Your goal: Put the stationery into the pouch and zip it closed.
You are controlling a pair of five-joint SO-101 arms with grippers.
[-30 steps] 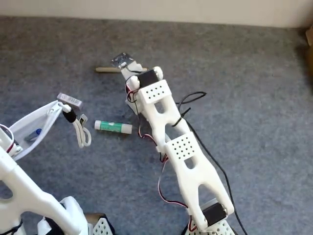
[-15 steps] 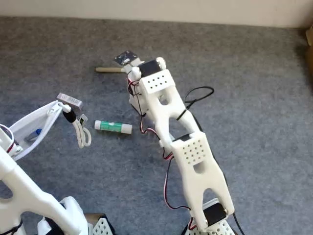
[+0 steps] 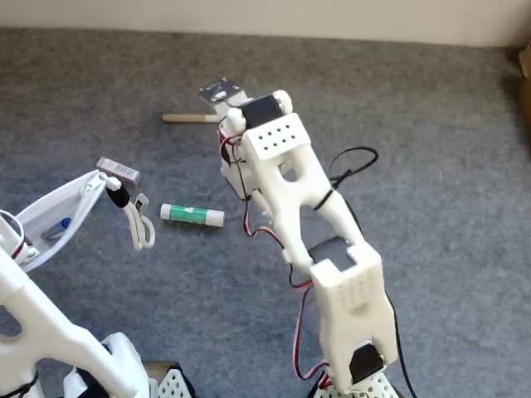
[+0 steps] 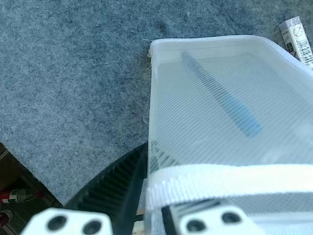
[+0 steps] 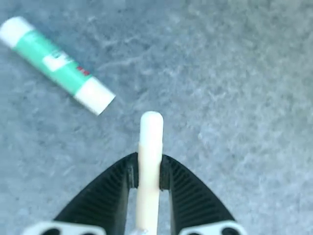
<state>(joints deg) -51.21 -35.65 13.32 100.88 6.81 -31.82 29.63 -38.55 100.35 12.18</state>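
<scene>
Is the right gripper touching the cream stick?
Touching. The right wrist view shows the right gripper with both jaws pressed against the cream stick, no gap either side.

A grey, felt-like carpet covers the whole work surface, its short nap mottled with lighter and darker flecks. Along the far side runs a plain, pale cream strip, either a wall or a skirting; I cannot tell which. At the far right edge a sliver of brown wood shows, and I cannot tell what it belongs to. The light is soft and even, leaving only faint shadows on the carpet. In the left wrist view the carpet ends at a straight edge. Beyond it lies a dark brown gap with small red items, too blurred to identify.
</scene>
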